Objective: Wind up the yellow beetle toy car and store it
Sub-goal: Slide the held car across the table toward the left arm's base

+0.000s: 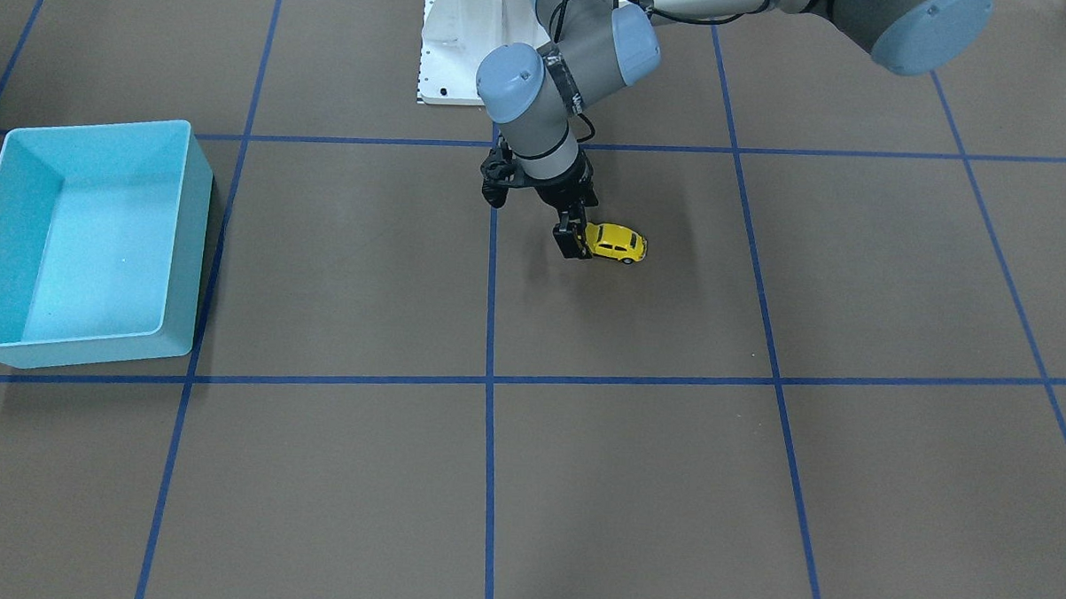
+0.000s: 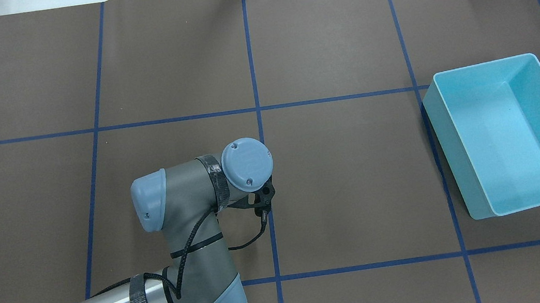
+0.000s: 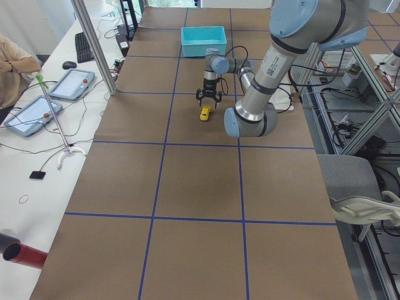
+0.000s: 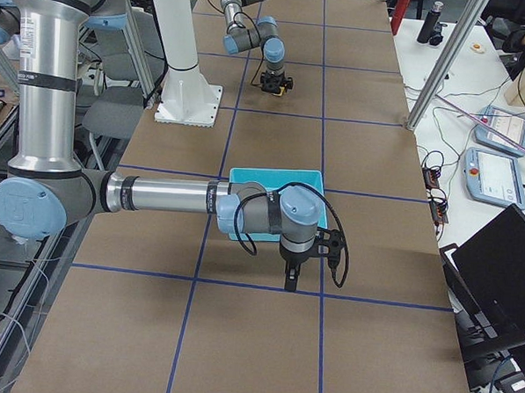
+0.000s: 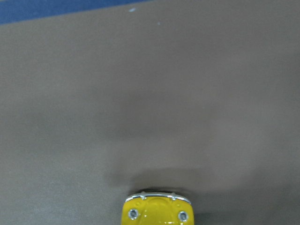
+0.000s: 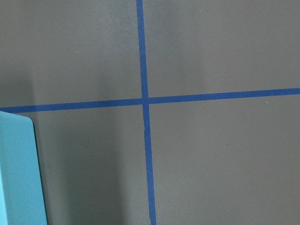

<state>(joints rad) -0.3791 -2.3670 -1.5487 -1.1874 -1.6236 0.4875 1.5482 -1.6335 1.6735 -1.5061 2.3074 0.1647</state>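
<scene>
- Tiny bright yellow Beetle-shaped toy car (image 1: 619, 242) is seen on its wheels on the brown table cover (image 1: 846, 488), approx. mid-table. It is not lifted, as far as can be judged from the front view.
- Left gripper (image 1: 573, 237) is down at one end of the car. In the front view the car sticks out from it at 3 o'clock.
- In the left wrist view only the car's end w/ two small round lamps is shown, at 6 o'clock of the frame.
- Left fingers are at that end, but they are still open, not yet clamped on the car.
- Right gripper (image 4: 290, 279) is pointed down just beside the light blue rectangular plastic bin (image 1: 199, 252). It is shown only in the right side view, so its opening can't be told.
- Nothing is seen inside the bin. It lies well apart from the car, at 9 o'clock of it in the front view.
- Progress is judged early: the car has been reached, wind-up can't be confirmed from the pics, and storing is not yet done.
- Left to do, prob.: firm grip, pull-back along the cover to wind, lift, carry to bin, release.
</scene>
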